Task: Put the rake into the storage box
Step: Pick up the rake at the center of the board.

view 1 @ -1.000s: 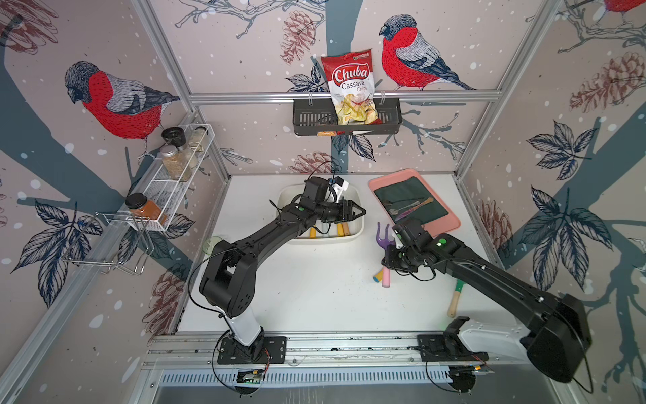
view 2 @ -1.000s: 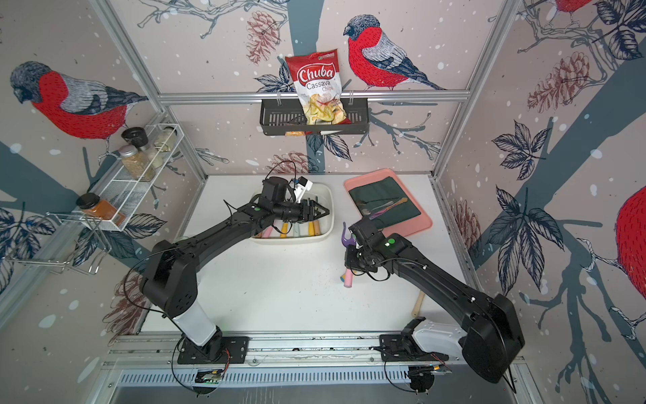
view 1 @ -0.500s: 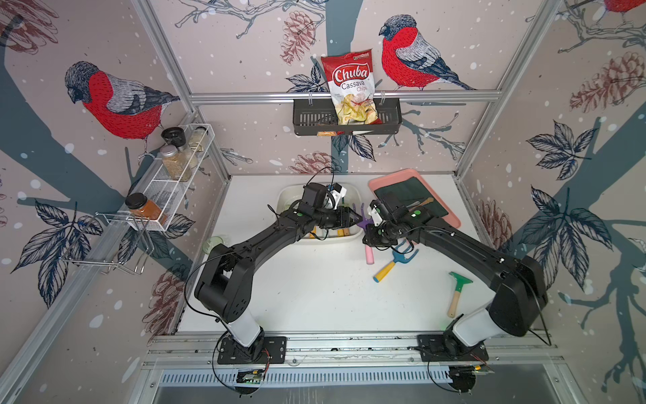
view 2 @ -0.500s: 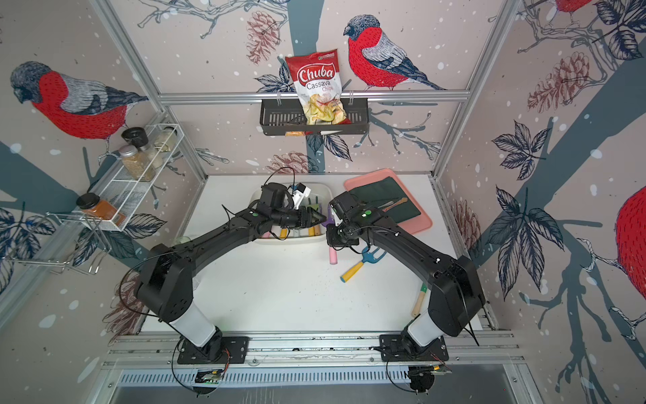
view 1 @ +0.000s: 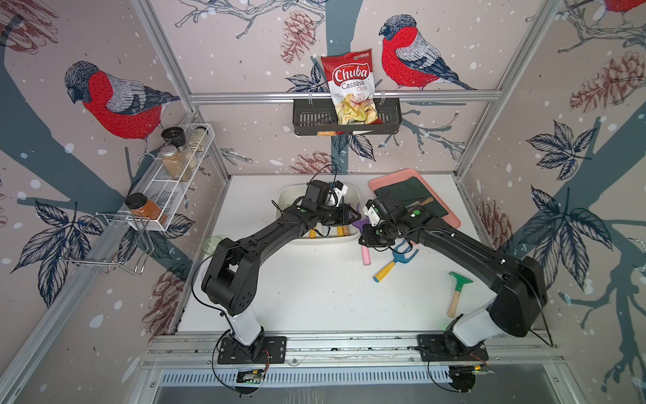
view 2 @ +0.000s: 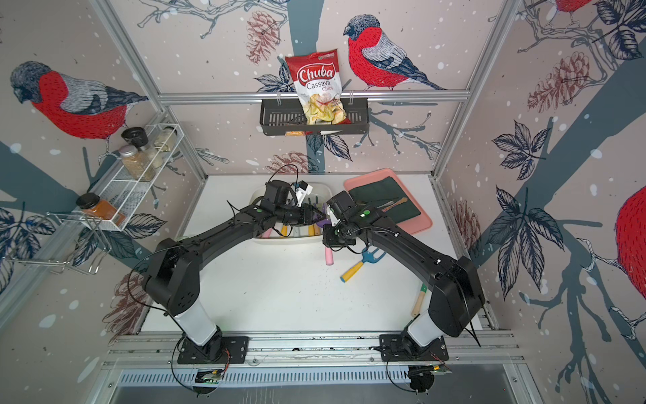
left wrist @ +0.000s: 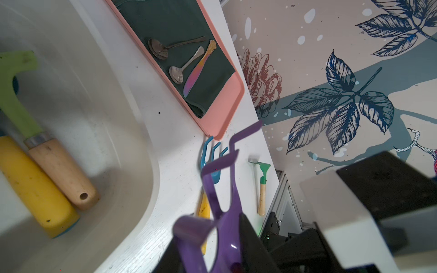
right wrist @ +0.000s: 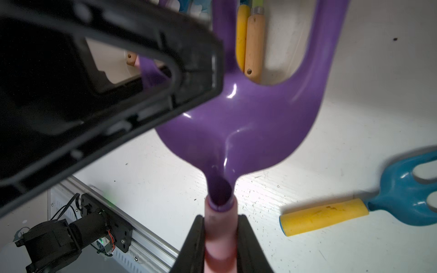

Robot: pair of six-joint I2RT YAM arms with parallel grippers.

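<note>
Rake (right wrist: 236, 123) handover: right gripper (right wrist: 220, 238) clamped on its pink handle.
Left gripper (left wrist: 210, 243) jaws flank the head, clamp unclear; I'd confirm it before right lets go.

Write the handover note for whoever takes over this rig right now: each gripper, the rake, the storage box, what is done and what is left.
Right gripper: shut on the pink handle of the rake.
Left gripper: at the rake's purple head; whether it grips cannot be told.
Rake: held off the table, head at the end of the storage box nearest the pink tray.
Done: rake picked up and brought to the box.
Left: lower it into the box and release.
</note>
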